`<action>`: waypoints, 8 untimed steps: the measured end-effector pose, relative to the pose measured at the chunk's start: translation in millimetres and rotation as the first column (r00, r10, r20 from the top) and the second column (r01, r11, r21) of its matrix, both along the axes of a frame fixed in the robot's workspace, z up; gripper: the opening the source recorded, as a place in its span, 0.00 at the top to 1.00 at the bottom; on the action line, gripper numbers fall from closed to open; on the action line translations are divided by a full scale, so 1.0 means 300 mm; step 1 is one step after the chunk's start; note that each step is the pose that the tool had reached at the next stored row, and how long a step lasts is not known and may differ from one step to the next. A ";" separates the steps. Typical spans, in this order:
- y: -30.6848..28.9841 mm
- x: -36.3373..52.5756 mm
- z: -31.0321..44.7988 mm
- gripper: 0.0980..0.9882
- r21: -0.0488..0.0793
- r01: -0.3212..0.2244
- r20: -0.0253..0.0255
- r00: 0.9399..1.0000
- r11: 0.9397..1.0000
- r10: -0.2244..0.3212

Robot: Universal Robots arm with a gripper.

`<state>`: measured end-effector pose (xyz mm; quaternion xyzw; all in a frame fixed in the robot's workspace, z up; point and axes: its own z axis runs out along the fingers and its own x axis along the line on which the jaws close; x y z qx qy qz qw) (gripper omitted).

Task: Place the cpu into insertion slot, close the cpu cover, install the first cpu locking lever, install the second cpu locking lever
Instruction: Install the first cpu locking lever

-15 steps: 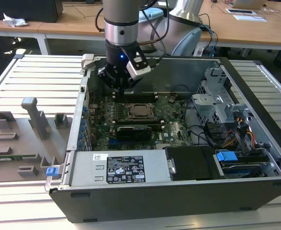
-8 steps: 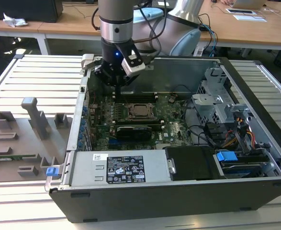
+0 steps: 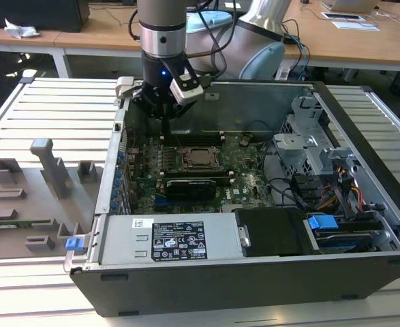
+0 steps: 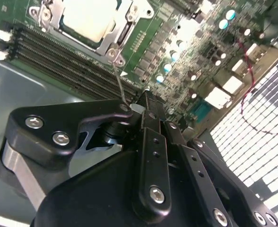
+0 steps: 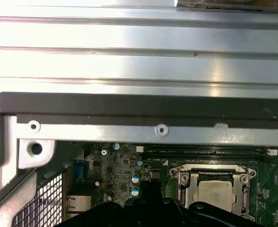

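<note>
The cpu, a silver-grey square, lies in its socket on the green motherboard, so the insertion slot beneath it is hidden. The cpu cover lies flat around the chip as a silver frame. A thin wire cpu locking lever rises from the cover's corner up to my black gripper, which is shut on the lever's free end. In the exterior view the gripper hangs just behind the cpu, over the board's rear edge. The first wrist view has the cpu and cover beside the gripper.
Black memory slots run beside the socket. A long black card, the power supply and a drive cage crowd the open case. The case's metal wall stands close behind me. A grey fixture tray lies at the exterior view's left.
</note>
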<state>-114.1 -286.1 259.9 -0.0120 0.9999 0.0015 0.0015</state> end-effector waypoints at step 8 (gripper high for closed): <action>0.012 0.048 -0.001 0.99 0.000 0.000 0.000 1.000 1.000 0.000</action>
